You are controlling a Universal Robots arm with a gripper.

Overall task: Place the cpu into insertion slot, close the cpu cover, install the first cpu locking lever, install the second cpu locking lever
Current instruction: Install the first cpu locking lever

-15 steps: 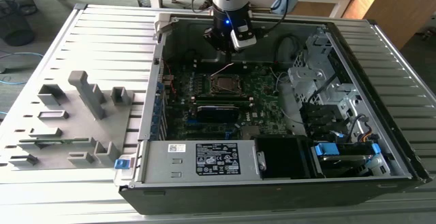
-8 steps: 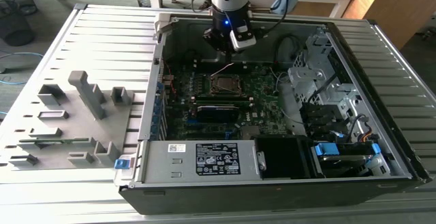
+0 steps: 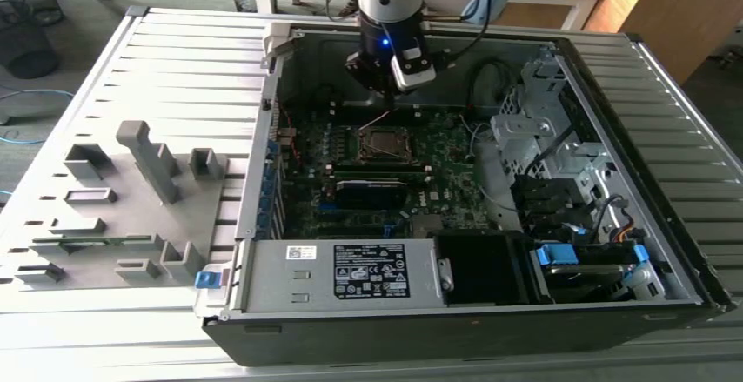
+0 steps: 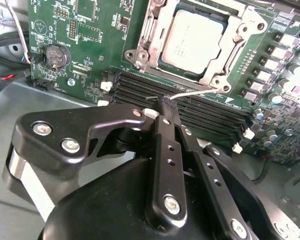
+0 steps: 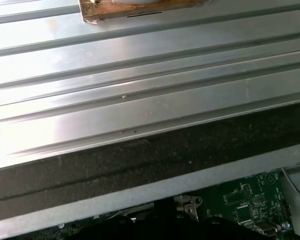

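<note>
The cpu (image 4: 192,40) lies flat in its socket on the green motherboard, with the silvery cpu cover (image 4: 149,37) lying down around it as a frame. In the exterior view the socket with the cpu (image 3: 387,145) sits mid-board inside the open case. A thin silver locking lever (image 4: 195,92) slants up from the socket's corner to the tips of my gripper (image 4: 165,102). The black fingers are shut together; I cannot tell whether the lever's end is pinched or only touching. In the exterior view my gripper (image 3: 392,95) hangs just behind the socket.
Black memory slots (image 4: 200,112) run beside the socket, and a coin battery (image 4: 56,55) sits farther along the board. The power supply (image 3: 337,273) fills the case front and a drive cage (image 3: 545,138) stands on the exterior view's right. A grey fixture block (image 3: 117,199) rests on the ribbed table (image 5: 140,100).
</note>
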